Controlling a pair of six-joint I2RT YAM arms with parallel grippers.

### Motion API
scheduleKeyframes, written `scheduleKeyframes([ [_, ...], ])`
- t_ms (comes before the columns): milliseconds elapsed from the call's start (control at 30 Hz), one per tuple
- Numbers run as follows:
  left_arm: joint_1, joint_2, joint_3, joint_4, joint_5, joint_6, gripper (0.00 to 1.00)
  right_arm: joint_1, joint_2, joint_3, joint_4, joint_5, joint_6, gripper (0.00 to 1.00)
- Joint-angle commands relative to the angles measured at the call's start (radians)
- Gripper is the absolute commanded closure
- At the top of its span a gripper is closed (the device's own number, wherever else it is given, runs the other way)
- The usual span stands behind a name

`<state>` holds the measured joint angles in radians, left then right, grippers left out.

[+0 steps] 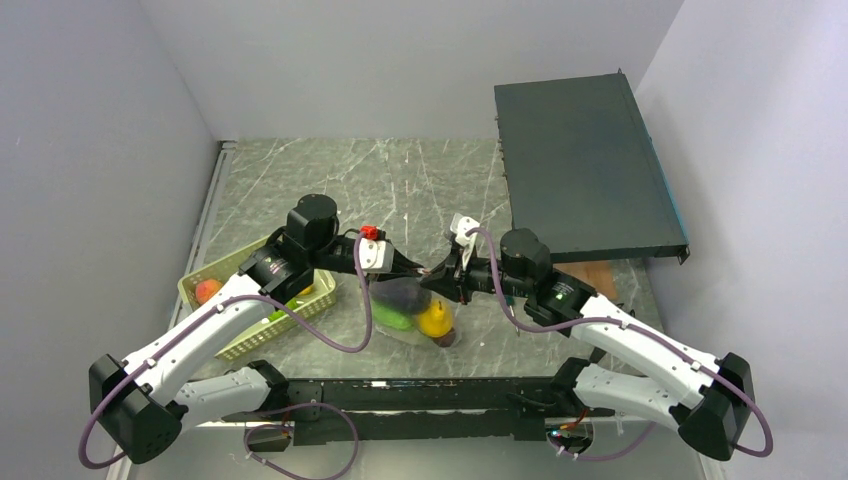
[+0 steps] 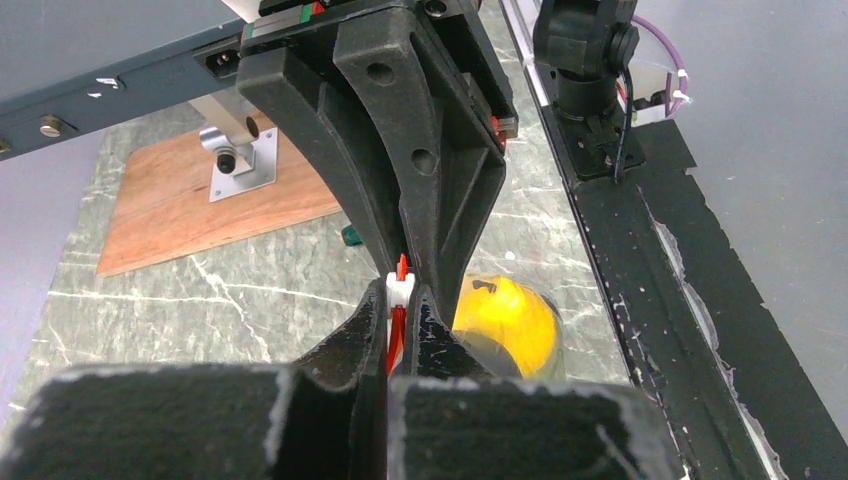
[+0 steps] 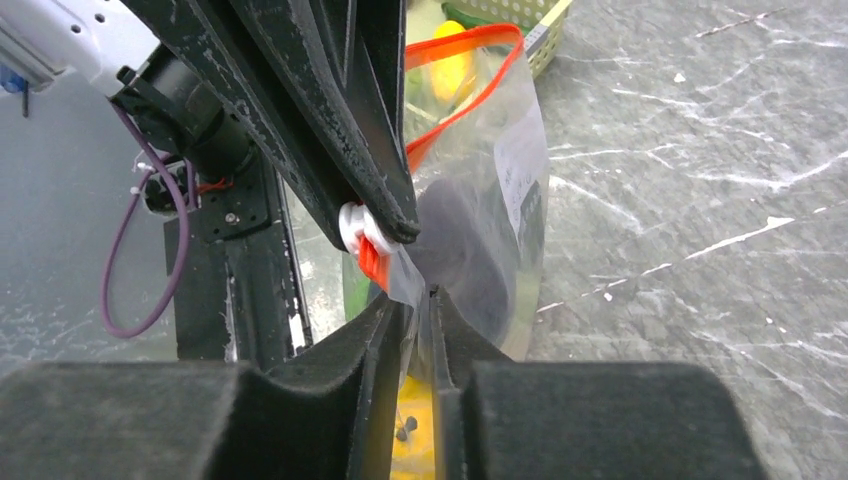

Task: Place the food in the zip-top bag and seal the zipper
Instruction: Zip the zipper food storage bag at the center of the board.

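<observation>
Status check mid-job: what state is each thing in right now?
zipper, partly open, strips apart beyond the slider
zip-top bag, unsealed, food inside
left pincer, shut on zipper slider
right pincer, shut on bag edge
basket, orange piece inside

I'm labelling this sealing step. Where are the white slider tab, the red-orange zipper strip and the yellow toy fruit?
white slider tab point(image 2: 400, 291): left wrist view, its white top.
red-orange zipper strip point(image 3: 468, 34): right wrist view, upper bend of its loop.
yellow toy fruit point(image 2: 506, 320): left wrist view, middle of its rounded side.
</observation>
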<state>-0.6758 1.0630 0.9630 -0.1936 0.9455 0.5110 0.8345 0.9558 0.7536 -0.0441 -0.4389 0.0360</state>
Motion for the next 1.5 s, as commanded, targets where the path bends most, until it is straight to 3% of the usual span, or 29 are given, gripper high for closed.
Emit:
scheduleKeyframes([
  [0,0.001,-0.003,0.025,0.003,0.05,0.016,1.0,-0.004,0.012,0.06,0.059,-0.049,-0.002,0.78],
  [300,0.002,-0.011,0.025,-0.001,0.048,0.019,1.0,-0.004,0.06,0.095,0.076,-0.073,-0.007,0.77],
  [467,0.002,-0.013,0.018,0.007,0.027,0.014,1.0,-0.003,0.062,0.102,0.069,-0.063,-0.001,1.0],
  [1067,0.002,0.001,0.011,0.043,-0.108,-0.048,1.0,-0.005,-0.071,0.013,0.091,0.243,0.176,1.0],
  [1467,0.002,0.0,0.005,0.051,-0.169,-0.044,1.0,-0.003,-0.134,-0.004,0.105,0.256,0.203,1.0],
])
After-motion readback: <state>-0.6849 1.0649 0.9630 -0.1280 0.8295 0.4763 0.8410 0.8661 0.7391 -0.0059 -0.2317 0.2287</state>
